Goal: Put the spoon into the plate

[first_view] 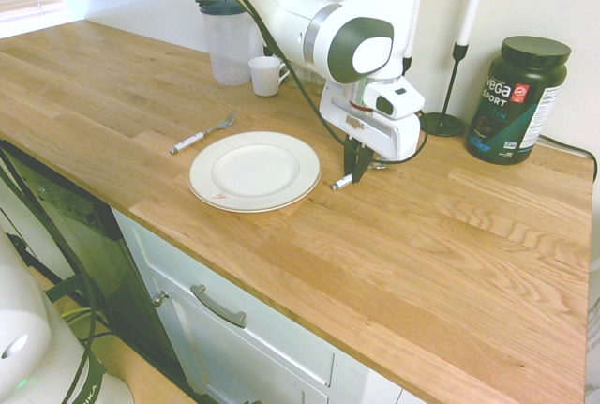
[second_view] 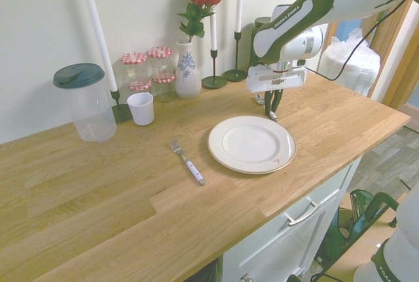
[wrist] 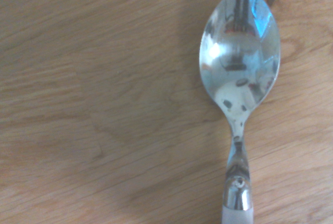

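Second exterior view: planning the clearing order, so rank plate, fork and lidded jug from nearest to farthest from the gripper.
1. Plate, just in front of the gripper.
2. Fork, beyond the plate's far side.
3. Lidded jug, far end by the wall.

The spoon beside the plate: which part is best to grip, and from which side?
Grip the spoon by its white handle, coming straight down from above. It lies flat on the wooden counter, so only the handle's narrow sides offer purchase; the rounded metal bowl looks slippery. The hand is already shut on the handle there.
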{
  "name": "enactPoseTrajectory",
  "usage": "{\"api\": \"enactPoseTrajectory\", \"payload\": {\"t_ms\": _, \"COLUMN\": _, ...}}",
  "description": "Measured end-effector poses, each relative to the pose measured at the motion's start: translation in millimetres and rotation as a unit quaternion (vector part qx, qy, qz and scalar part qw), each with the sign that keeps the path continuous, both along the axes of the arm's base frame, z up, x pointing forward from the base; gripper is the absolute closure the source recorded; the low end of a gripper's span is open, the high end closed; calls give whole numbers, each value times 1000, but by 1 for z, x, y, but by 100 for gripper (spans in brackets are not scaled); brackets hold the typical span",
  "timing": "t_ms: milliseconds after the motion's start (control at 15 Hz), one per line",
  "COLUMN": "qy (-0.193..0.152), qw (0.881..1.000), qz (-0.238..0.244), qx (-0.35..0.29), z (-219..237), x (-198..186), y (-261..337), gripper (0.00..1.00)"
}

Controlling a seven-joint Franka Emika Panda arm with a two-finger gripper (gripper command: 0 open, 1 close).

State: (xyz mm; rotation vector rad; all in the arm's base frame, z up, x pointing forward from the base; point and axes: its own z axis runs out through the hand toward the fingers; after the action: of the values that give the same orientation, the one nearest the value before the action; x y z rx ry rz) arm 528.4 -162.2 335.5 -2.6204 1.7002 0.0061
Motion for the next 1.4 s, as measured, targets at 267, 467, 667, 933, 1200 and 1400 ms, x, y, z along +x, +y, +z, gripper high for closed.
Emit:
{"api": "enactPoseTrajectory", "payload": {"t_ms": 267, "qy": -12, "qw": 1000, "qz": 5, "qx": 4, "z": 4, "x": -3, "y": -1, "gripper": 100}}
{"api": "enactPoseTrajectory", "payload": {"t_ms": 467, "qy": -48, "qw": 999, "qz": 16, "qx": 3, "z": 49, "x": -10, "y": 2, "gripper": 100}}
{"api": "enactPoseTrajectory", "payload": {"t_ms": 667, "qy": -64, "qw": 997, "qz": 51, "qx": 8, "z": 94, "x": -34, "y": 31, "gripper": 100}}
{"api": "enactPoseTrajectory", "payload": {"t_ms": 933, "qy": -45, "qw": 989, "qz": 138, "qx": 3, "z": 89, "x": -77, "y": 113, "gripper": 100}}
{"api": "enactPoseTrajectory", "payload": {"t_ms": 1200, "qy": -33, "qw": 983, "qz": 182, "qx": -3, "z": 59, "x": -99, "y": 161, "gripper": 100}}
{"api": "enactPoseTrajectory", "payload": {"t_ms": 1400, "qy": -34, "qw": 984, "qz": 177, "qx": -11, "z": 40, "x": -104, "y": 188, "gripper": 100}}
